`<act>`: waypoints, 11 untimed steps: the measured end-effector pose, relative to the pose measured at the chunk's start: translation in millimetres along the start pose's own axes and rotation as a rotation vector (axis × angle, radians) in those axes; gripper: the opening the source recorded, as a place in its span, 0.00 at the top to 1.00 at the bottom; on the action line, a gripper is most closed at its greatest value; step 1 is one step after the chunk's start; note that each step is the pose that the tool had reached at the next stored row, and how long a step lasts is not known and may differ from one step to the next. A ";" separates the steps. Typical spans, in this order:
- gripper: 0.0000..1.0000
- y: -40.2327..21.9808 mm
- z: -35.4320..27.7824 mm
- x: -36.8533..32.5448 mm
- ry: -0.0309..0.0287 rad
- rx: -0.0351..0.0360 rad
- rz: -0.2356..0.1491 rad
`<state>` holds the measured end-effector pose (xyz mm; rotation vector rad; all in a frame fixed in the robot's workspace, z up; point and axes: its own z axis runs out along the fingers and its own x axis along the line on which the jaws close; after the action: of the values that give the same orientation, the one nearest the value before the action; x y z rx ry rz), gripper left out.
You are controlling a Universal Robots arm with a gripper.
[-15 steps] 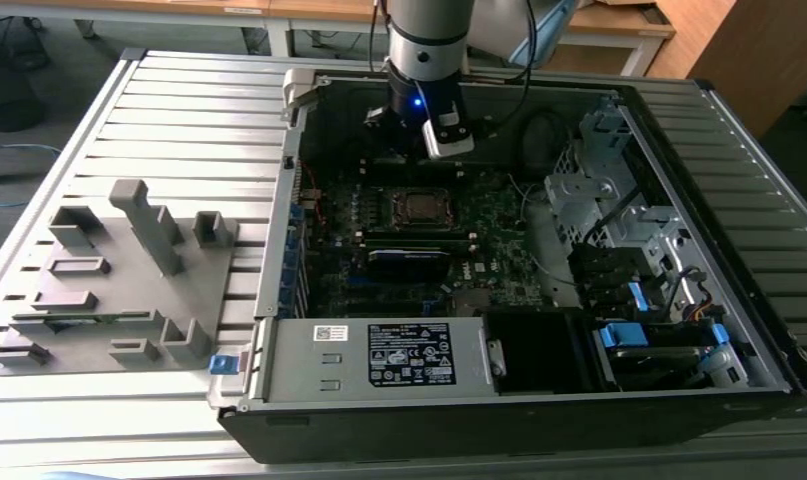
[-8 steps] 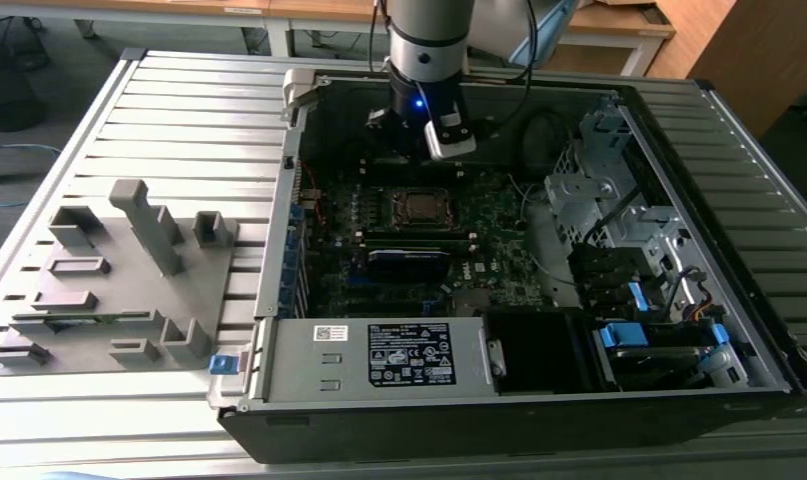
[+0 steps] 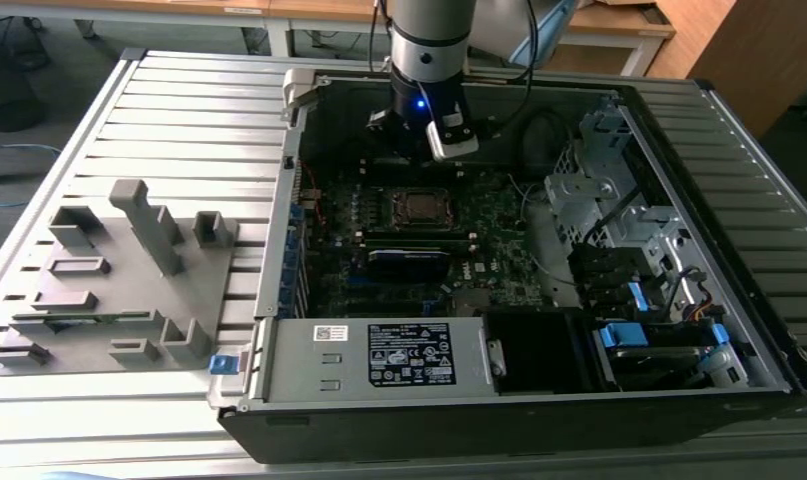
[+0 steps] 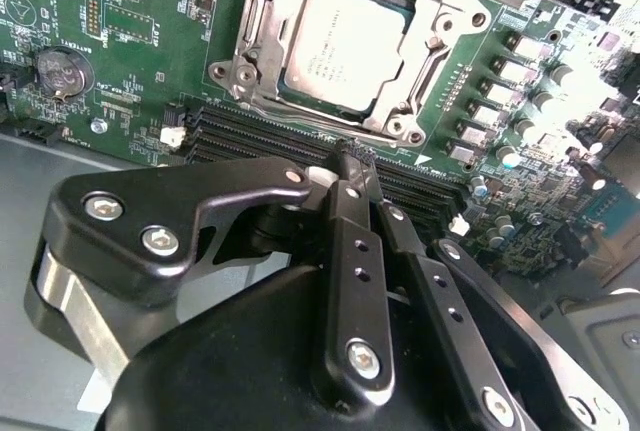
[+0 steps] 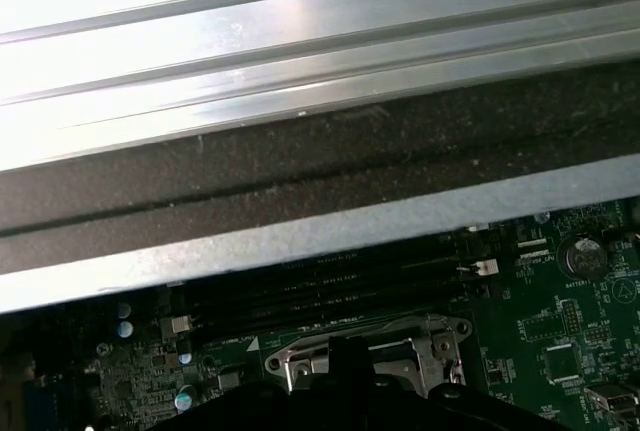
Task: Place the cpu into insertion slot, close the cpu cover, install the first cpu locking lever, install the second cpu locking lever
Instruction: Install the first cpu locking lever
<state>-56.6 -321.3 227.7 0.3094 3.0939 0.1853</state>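
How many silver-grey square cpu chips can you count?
1: the silver-grey square cpu lies framed by the silvery metal cpu cover on the green motherboard; others could be hidden.

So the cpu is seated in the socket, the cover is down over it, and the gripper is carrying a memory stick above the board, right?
Not quite. In the second wrist view the gripper carries nothing: its fingertips meet with nothing between them. The rest holds: the cpu sits in the insertion slot with the cpu cover down around it.
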 end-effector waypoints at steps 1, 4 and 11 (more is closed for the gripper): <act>0.89 -0.1 0.0 -0.1 -0.0001 0.0000 0.000; 0.89 -2.4 -0.2 -0.5 -0.0001 0.0000 0.000; 0.89 -13.9 -1.2 -2.9 -0.0001 -0.0001 0.000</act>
<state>-56.6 -335.6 227.3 0.3094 3.0938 0.1854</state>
